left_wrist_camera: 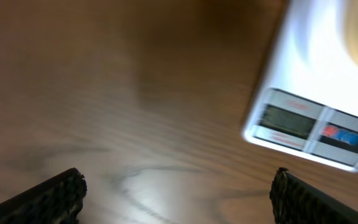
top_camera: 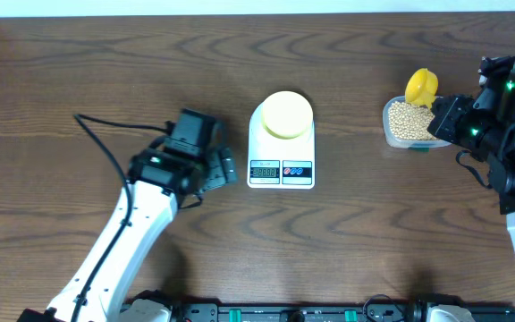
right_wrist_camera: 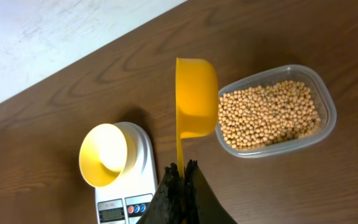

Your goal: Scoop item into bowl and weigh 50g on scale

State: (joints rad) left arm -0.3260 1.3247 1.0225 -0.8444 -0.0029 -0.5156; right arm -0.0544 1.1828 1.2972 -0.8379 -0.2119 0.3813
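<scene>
The pale-yellow bowl point(top_camera: 286, 114) sits on the white scale point(top_camera: 281, 167) at the table's middle; both show in the right wrist view, bowl point(right_wrist_camera: 107, 154) and scale point(right_wrist_camera: 125, 204). Beige beans point(top_camera: 409, 119) fill a clear tub point(top_camera: 392, 135) at the right, also in the right wrist view point(right_wrist_camera: 266, 115). My right gripper point(right_wrist_camera: 182, 171) is shut on the handle of a bright yellow scoop point(right_wrist_camera: 196, 96), its empty cup held above the tub's left edge. My left gripper point(left_wrist_camera: 179, 193) is open and empty, low over the table just left of the scale point(left_wrist_camera: 309, 118).
The table's far edge runs along the top, with a pale surface beyond it point(right_wrist_camera: 55, 31). A black cable point(top_camera: 114, 134) loops above the wood left of the left arm.
</scene>
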